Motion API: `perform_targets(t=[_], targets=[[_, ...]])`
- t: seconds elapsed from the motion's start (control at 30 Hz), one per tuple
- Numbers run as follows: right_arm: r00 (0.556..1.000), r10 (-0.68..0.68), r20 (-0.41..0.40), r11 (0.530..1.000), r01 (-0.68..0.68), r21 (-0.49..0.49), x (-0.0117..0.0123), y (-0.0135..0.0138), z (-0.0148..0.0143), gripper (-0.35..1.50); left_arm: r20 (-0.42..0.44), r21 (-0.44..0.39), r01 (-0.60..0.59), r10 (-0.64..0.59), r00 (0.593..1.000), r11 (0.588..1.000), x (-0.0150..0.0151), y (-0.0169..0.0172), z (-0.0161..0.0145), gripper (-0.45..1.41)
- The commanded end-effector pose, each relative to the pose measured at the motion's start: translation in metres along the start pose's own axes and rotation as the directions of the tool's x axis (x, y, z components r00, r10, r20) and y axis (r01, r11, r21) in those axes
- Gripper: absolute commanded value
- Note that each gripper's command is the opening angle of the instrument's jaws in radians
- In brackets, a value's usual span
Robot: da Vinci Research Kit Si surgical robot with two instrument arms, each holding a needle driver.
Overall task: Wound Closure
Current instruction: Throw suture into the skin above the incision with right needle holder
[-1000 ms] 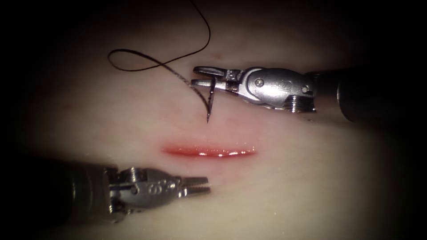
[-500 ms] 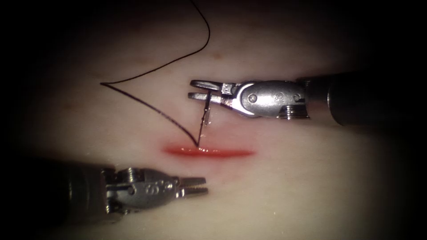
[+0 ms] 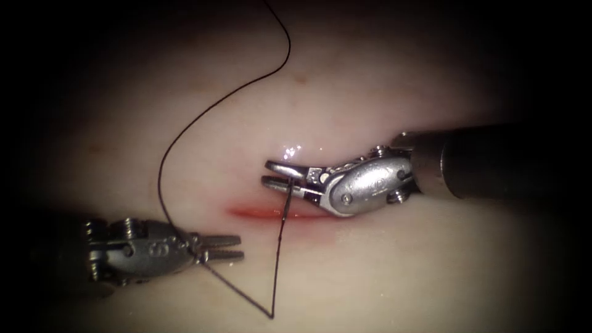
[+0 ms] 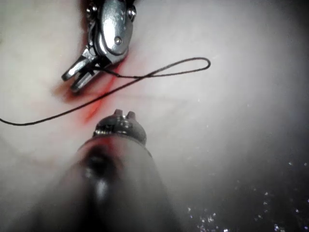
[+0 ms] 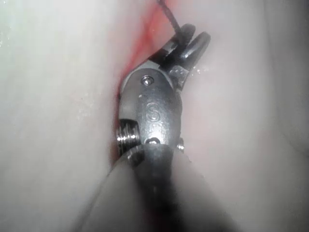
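The tissue (image 3: 370, 271) bears a short red cut (image 3: 253, 213) that runs across the endoscope view. My right tool (image 3: 269, 173) sits just above the cut's middle, its jaws shut on the needle (image 3: 285, 202) near its upper end. The needle hangs down across the cut; whether its point is in the tissue I cannot tell. Dark thread (image 3: 161, 166) runs below the cut to a sharp bend (image 3: 271, 316), then up-left past my left tool (image 3: 239, 246). That tool lies low on the left, jaws slightly open and holding nothing. The right wrist view has the right tool (image 5: 190, 43) at the red cut.
Red fluid (image 3: 296, 216) glistens along the cut. The thread rises in a long arc out of the top of the endoscope view. In the left wrist view a thread loop (image 4: 193, 60) lies on the tissue beside the right tool (image 4: 75, 79).
The right tool came down from above the cut to its edge, carrying the needle. The left tool drew back to the left. The thread's loop opened and swung down below the cut.
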Motion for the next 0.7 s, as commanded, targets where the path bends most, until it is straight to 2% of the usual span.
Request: perform_targets(t=[0.03, 0.4, 0.7], targets=[[1.000, 0.000, 0.003, 1.000, 0.000, -0.001, -0.0006, -0.0003, 0.0007, -0.35, 0.001, 0.001, 0.008, -0.008, 1.000, 1.000, -0.0003, 0.0004, 0.0007, -0.15], [0.986, 0.135, 0.099, 0.988, -0.141, 0.065, -0.0034, -0.0026, 0.0006, -0.35, 0.004, 0.009, 0.016, -0.016, 1.000, 1.000, -0.0005, 0.0005, 0.0009, -0.13], [0.953, 0.253, 0.164, 0.945, -0.280, 0.171, -0.0049, -0.0051, 0.0015, -0.35, 0.006, 0.015, 0.027, -0.027, 1.000, 1.000, -0.0005, 0.0004, 0.0010, -0.11]])
